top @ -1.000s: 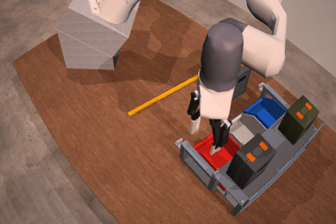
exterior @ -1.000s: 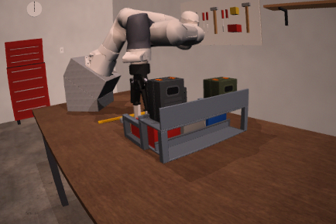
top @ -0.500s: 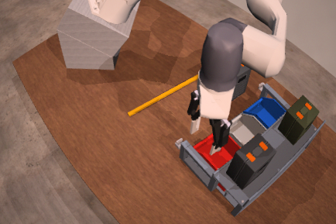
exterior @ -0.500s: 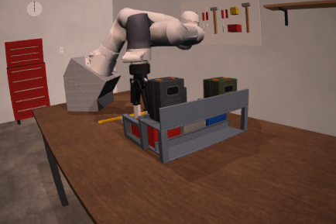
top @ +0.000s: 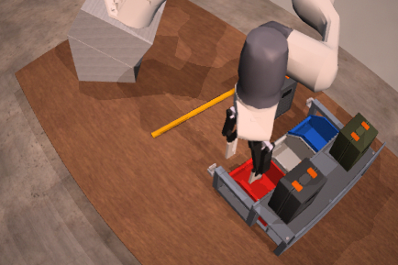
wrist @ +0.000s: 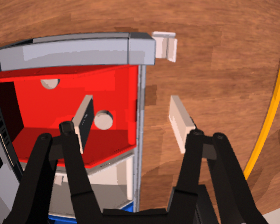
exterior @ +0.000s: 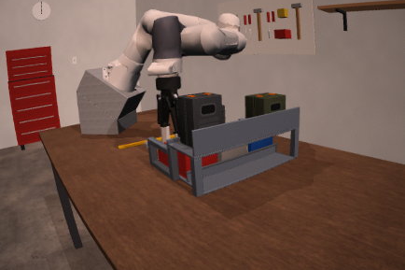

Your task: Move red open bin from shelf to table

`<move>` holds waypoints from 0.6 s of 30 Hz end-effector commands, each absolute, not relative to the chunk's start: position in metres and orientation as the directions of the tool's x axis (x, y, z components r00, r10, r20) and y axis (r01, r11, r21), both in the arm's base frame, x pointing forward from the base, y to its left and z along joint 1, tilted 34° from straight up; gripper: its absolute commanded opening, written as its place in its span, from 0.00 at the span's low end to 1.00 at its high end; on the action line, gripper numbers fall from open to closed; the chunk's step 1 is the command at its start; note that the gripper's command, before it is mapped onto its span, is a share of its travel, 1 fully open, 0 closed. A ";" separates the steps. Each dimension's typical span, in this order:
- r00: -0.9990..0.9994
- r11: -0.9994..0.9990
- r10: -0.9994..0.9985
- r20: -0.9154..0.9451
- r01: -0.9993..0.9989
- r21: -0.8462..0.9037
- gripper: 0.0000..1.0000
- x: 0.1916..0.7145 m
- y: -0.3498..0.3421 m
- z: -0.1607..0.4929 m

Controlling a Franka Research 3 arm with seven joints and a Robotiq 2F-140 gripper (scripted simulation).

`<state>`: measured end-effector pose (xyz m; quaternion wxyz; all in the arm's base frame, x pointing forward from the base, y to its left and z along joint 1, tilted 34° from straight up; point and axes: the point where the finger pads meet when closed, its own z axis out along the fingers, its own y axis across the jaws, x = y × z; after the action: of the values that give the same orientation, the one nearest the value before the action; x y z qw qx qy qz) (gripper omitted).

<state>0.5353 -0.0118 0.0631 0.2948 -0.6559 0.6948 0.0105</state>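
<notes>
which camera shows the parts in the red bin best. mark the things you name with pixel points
The wrist view: it looks into the red bin [top: 238, 175] [exterior: 210, 159] [wrist: 33, 107] and shows two round pale parts [wrist: 103, 120]. The top view shows the bin's inside but no clear part; the exterior view shows none.
</notes>
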 end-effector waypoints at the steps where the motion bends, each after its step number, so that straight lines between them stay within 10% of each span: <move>1: 0.030 0.144 -0.905 -0.425 -0.918 -0.370 0.57 0.535 -0.012 0.064; 18: 0.030 0.144 -0.905 -0.425 -0.918 -0.370 0.57 0.534 -0.012 0.063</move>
<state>0.5351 -0.0119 0.0632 0.2948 -0.6558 0.6949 0.0104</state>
